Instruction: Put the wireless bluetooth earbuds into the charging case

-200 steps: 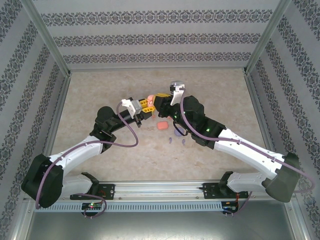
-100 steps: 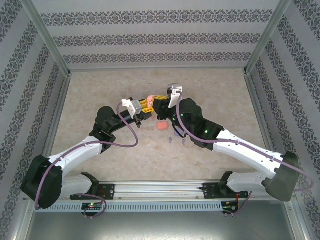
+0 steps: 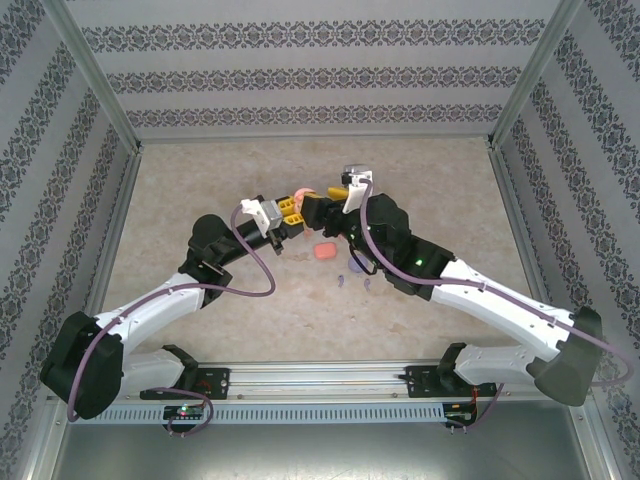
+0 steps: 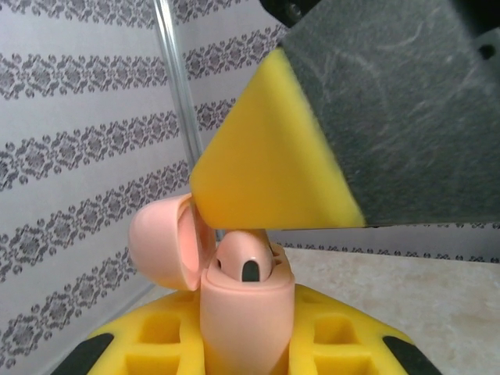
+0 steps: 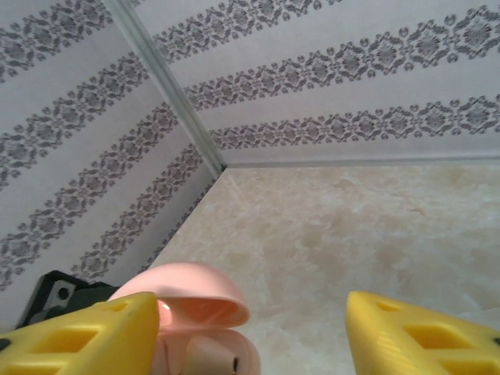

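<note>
Case: pink case (image 4: 246, 316), upright, raised above the table (image 3: 200, 180) near its middle, where the two arms meet.
Lid: lid (image 4: 160, 244) hinged open, tipped back to the left in the left wrist view, hollow side facing the case mouth.
Bud: one pink bud (image 4: 244, 259) sits in the mouth of the case, its top showing above the rim with a dark slot on it.
Left gripper: left gripper (image 3: 291, 210) has its jaws closed on the lower body of the case, yellow fingers on both sides.
Right gripper: right gripper (image 5: 250, 320) is over the case with its jaws wide apart and nothing between them; the case and lid lie just below its left finger.
Right finger: one yellow fingertip (image 4: 266, 164) hangs just above the bud and beside the lid; I cannot tell whether it touches.
Purple buds: two purple buds (image 3: 342, 279) lie on the table near the right arm, close together.
Second case: another pink case (image 3: 322, 251) rests flat on the table, just beyond the purple buds and below the grippers.
</note>
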Robot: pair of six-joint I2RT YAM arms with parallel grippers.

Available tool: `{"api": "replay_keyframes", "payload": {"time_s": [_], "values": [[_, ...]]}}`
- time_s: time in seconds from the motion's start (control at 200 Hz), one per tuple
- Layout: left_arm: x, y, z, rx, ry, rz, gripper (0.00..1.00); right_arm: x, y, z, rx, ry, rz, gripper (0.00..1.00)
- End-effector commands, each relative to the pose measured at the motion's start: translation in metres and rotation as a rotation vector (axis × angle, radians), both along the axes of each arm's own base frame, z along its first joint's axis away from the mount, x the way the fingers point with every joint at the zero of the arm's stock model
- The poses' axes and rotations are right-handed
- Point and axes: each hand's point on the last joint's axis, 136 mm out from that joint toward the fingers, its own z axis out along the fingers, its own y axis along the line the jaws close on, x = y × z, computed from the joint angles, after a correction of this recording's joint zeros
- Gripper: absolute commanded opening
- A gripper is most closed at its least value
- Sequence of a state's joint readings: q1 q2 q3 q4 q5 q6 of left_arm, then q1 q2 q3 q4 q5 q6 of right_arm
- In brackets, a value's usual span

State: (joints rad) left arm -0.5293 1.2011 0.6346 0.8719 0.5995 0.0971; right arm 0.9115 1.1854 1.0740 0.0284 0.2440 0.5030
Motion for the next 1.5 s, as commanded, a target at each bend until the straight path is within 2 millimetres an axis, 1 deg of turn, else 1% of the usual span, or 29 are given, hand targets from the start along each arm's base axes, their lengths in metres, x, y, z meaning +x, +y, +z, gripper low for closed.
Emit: {"api": "replay_keyframes", "payload": {"time_s": [0.0, 0.065, 0.16, 0.25, 0.355, 0.455, 0.585, 0.639, 0.694, 0.709, 0.769, 0.819, 0.909, 0.989, 1.084, 1.169, 1.244, 1.289, 1.329, 1.404, 1.439, 1.494], "values": [[-0.018, -0.004, 0.038, -0.069, -0.111, -0.050, 0.00, -0.016, -0.003, 0.034, 0.065, -0.026, 0.072, 0.69], [-0.016, -0.004, 0.034, -0.068, -0.100, -0.048, 0.00, -0.021, -0.010, 0.045, 0.093, -0.036, 0.076, 0.70], [-0.013, -0.006, 0.027, -0.066, -0.082, -0.046, 0.00, -0.023, -0.019, 0.052, 0.119, -0.030, 0.076, 0.71], [-0.011, -0.007, 0.020, -0.065, -0.061, -0.051, 0.00, -0.020, -0.023, 0.050, 0.111, -0.004, 0.075, 0.71], [-0.009, -0.010, 0.012, -0.054, -0.037, -0.057, 0.00, -0.009, -0.024, 0.043, 0.092, 0.054, 0.083, 0.67], [-0.010, -0.011, 0.003, -0.039, -0.015, -0.064, 0.00, 0.004, -0.023, 0.036, 0.055, 0.113, 0.097, 0.54], [-0.012, -0.012, -0.007, -0.018, 0.010, -0.079, 0.00, 0.023, -0.018, 0.028, 0.007, 0.182, 0.119, 0.32], [-0.013, -0.013, -0.009, -0.011, 0.018, -0.086, 0.00, 0.031, -0.015, 0.024, -0.011, 0.209, 0.131, 0.25], [-0.014, -0.014, -0.011, -0.008, 0.021, -0.091, 0.00, 0.038, -0.011, 0.020, -0.025, 0.237, 0.150, 0.19], [-0.014, -0.014, -0.012, -0.006, 0.022, -0.093, 0.00, 0.039, -0.011, 0.023, -0.025, 0.237, 0.154, 0.18], [-0.015, -0.015, -0.012, -0.004, 0.025, -0.096, 0.00, 0.044, -0.004, 0.019, -0.036, 0.264, 0.179, 0.15], [-0.014, -0.016, -0.013, 0.000, 0.028, -0.099, 0.00, 0.048, 0.001, 0.012, -0.055, 0.295, 0.198, 0.12], [-0.013, -0.017, -0.013, 0.003, 0.029, -0.097, 0.00, 0.044, 0.012, -0.001, -0.080, 0.350, 0.262, 0.08], [-0.010, -0.018, -0.013, 0.004, 0.029, -0.091, 0.00, 0.036, 0.016, -0.009, -0.086, 0.382, 0.300, 0.06], [-0.007, -0.019, -0.013, 0.003, 0.031, -0.084, 0.00, 0.020, 0.016, -0.013, -0.100, 0.396, 0.332, 0.05], [-0.002, -0.019, -0.013, 0.001, 0.031, -0.070, 0.00, -0.001, 0.014, -0.018, -0.111, 0.406, 0.362, 0.02], [0.001, -0.019, -0.014, 0.003, 0.037, -0.061, 0.00, -0.016, 0.005, -0.020, -0.116, 0.401, 0.356, 0.02], [0.002, -0.020, -0.015, 0.001, 0.043, -0.060, 0.00, -0.018, -0.004, -0.020, -0.112, 0.391, 0.321, 0.02], [0.004, -0.020, -0.017, -0.002, 0.057, -0.058, 0.00, -0.016, -0.015, -0.020, -0.111, 0.378, 0.272, 0.03], [0.008, -0.021, -0.019, -0.018, 0.091, -0.057, 0.00, -0.003, -0.043, -0.023, -0.090, 0.361, 0.129, 0.05], [0.010, -0.021, -0.022, -0.028, 0.116, -0.051, 0.00, 0.003, -0.055, -0.024, -0.064, 0.355, 0.072, 0.07], [0.015, -0.020, -0.029, -0.042, 0.165, -0.030, 0.00, 0.010, -0.073, -0.030, -0.029, 0.363, -0.007, 0.12]]}}
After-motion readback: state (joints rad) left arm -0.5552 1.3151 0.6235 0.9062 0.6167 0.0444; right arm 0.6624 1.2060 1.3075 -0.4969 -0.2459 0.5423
